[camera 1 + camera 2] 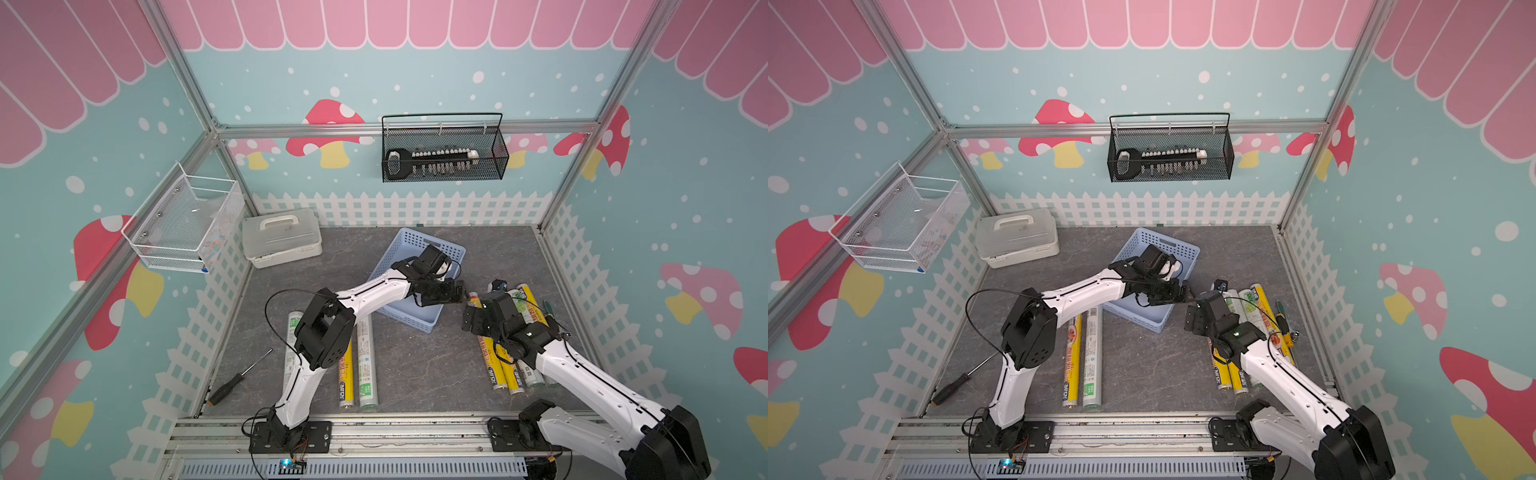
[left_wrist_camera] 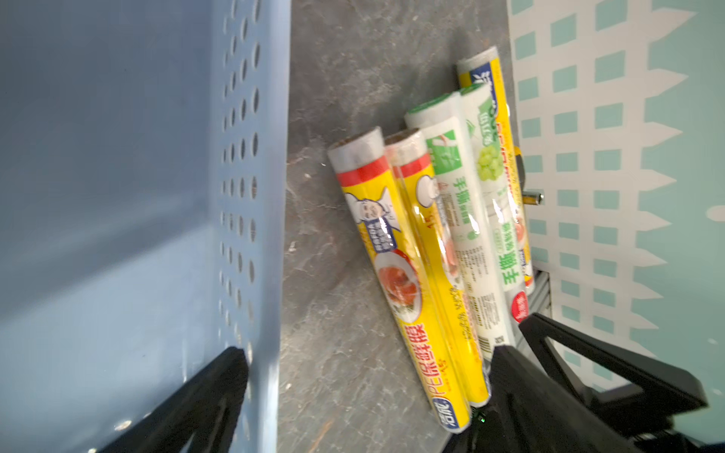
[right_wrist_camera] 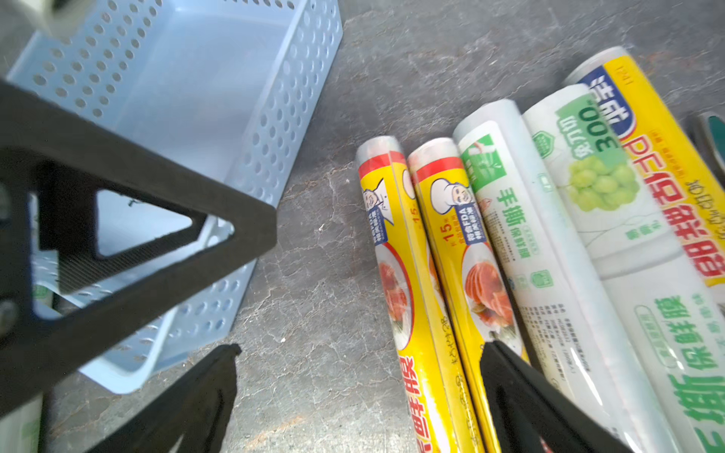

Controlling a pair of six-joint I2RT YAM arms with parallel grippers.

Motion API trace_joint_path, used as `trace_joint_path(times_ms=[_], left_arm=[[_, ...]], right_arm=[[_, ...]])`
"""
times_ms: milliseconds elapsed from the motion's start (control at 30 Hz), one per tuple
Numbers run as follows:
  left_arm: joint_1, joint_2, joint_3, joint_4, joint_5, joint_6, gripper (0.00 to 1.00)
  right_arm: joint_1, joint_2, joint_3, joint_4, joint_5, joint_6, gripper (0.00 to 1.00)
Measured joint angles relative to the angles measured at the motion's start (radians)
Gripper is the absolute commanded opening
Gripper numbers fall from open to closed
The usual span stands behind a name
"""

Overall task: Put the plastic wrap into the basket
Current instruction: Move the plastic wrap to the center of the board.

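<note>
The light blue basket (image 1: pixel 405 249) (image 1: pixel 1142 245) stands on the grey floor, and what shows of its inside is bare. Several rolls of plastic wrap (image 1: pixel 496 370) (image 1: pixel 1223 374), yellow and white with green labels, lie side by side to its right. More rolls (image 1: pixel 368 365) (image 1: pixel 1092 357) lie near the left arm. My left gripper (image 1: pixel 462 291) (image 2: pixel 365 392) hangs open across the basket's right wall (image 2: pixel 243 157). My right gripper (image 1: pixel 469 318) (image 3: pixel 361 392) is open low over the right-hand rolls. The yellow roll (image 3: pixel 396 274) nearest the basket lies below its fingers, untouched.
A screwdriver (image 1: pixel 239 378) lies at the left floor edge. A white lidded box (image 1: pixel 282 241) sits at the back left. A white wire basket (image 1: pixel 183 224) and a black wire basket (image 1: pixel 444 162) hang on the walls. A green-handled tool (image 1: pixel 550 309) lies beside the right rolls.
</note>
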Motion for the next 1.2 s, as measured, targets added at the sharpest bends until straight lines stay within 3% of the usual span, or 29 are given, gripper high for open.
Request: trace_joint_path(times_ms=[167, 267, 500, 633, 833, 1000, 1200], left_arm=[[-0.016, -0.002, -0.102, 0.2, 0.107, -0.13, 0.99], [-0.014, -0.036, -0.171, 0.256, 0.105, -0.161, 0.99], [0.044, -0.306, -0.297, 0.15, -0.072, -0.064, 0.99], [0.174, -0.409, -0.293, 0.115, -0.152, 0.021, 0.99], [0.374, -0.287, -0.24, 0.065, -0.145, 0.083, 0.99], [0.378, -0.154, -0.2, 0.015, -0.105, 0.109, 0.99], [0.36, -0.137, -0.21, -0.013, -0.08, 0.124, 0.97]], right_arm=[[-0.043, -0.009, -0.008, -0.007, -0.041, 0.004, 0.99], [-0.056, 0.002, -0.009, -0.006, -0.087, 0.003, 0.99], [-0.076, 0.071, 0.02, 0.042, -0.232, -0.016, 0.99], [-0.076, 0.18, 0.101, 0.076, -0.309, -0.031, 0.99], [-0.099, 0.387, 0.252, 0.098, -0.34, -0.056, 0.98], [-0.13, 0.544, 0.379, 0.092, -0.375, -0.088, 0.98], [-0.146, 0.669, 0.478, 0.065, -0.409, -0.14, 0.96]])
